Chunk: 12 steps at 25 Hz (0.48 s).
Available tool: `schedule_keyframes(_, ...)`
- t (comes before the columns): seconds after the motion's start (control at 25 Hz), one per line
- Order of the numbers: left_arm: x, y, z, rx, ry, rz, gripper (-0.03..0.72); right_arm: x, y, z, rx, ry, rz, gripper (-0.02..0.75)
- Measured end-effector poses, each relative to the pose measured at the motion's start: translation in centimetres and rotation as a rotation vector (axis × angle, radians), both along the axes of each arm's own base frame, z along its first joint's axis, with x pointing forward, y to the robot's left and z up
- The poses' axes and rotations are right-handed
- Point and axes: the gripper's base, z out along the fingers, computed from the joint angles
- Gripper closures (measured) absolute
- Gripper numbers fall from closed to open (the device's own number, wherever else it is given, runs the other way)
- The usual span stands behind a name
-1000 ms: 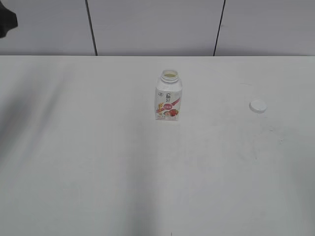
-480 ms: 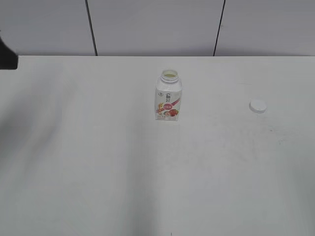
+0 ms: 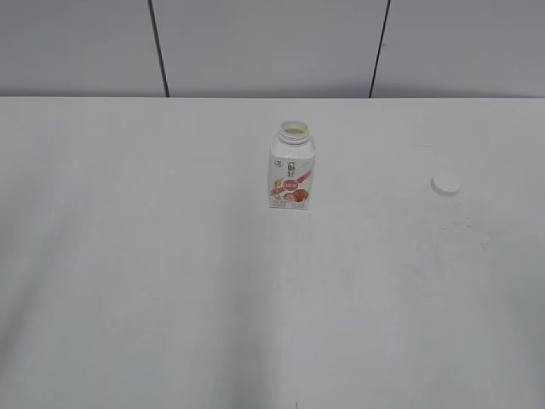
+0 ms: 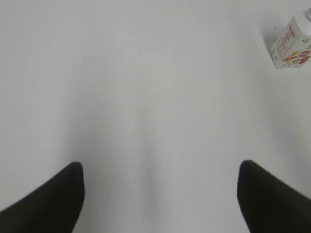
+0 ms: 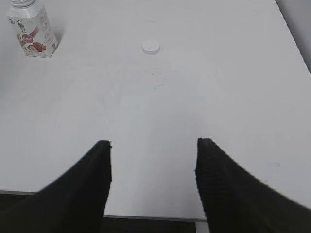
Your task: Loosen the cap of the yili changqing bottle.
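Note:
The yili changqing bottle (image 3: 292, 167) stands upright near the middle of the white table, its round neck open, without a cap. It also shows in the left wrist view (image 4: 292, 43) at the top right and in the right wrist view (image 5: 32, 31) at the top left. The white cap (image 3: 445, 184) lies flat on the table to the bottle's right, apart from it, and shows in the right wrist view (image 5: 151, 46). My left gripper (image 4: 160, 167) is open and empty over bare table. My right gripper (image 5: 153, 143) is open and empty above the table's near edge. Neither gripper shows in the exterior view.
The white table (image 3: 170, 281) runs back to a grey panelled wall (image 3: 264, 47). Its front edge (image 5: 146, 217) lies under my right gripper, and its right edge (image 5: 291, 36) shows at the top right of the right wrist view.
A dark arm part at the exterior view's left edge has moved out of the picture. The bottle and the cap have not moved.

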Motion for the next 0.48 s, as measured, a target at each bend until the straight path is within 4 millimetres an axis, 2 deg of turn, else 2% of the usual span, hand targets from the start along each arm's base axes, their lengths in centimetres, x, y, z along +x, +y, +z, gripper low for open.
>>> schedule_keyframes(0.16, -5.1, 0.9, -0.7, -0.017, -0.057, 0.022, 0.104, 0.0, 0.0, 0.0, 0.000, 0.000, 0.000, 0.290)
schedule_keyframes(0.28, -8.0, 1.2, -1.7, -0.040, -0.110, 0.026, 0.105, 0.0, 0.0, 0.0, 0.000, 0.000, 0.000, 0.290)
schedule_keyframes(0.48, -10.9, 1.2, -3.2, -0.092, -0.208, 0.064, 0.105, 0.0, 0.0, 0.0, 0.000, 0.000, 0.000, 0.290)
